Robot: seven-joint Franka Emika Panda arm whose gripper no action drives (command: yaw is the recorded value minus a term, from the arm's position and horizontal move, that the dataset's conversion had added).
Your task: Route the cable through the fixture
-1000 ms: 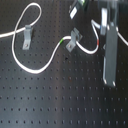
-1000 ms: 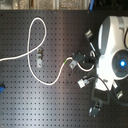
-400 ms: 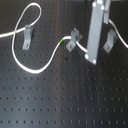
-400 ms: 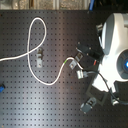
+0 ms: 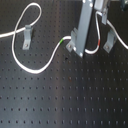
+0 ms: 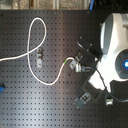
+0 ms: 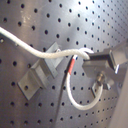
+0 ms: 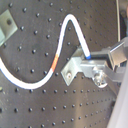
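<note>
Cable [image 5: 30, 67] lies looped on the pegboard [image 5: 65, 100], running past a metal clip [image 5: 26, 36] to the gripper [image 7: 102, 62], whose fingers are closed on it near the red band [image 7: 71, 65]. Blue band [image 5: 62, 39] just beside the gripper.

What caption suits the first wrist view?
White cable with a red band curves past a metal fixture on a perforated board.

Matt black perforated board [image 5: 65, 100], dull metal fixture [image 5: 26, 36]

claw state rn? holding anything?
Claw: shut on the cable, as both wrist views show it pinched at the fingertips.
</note>
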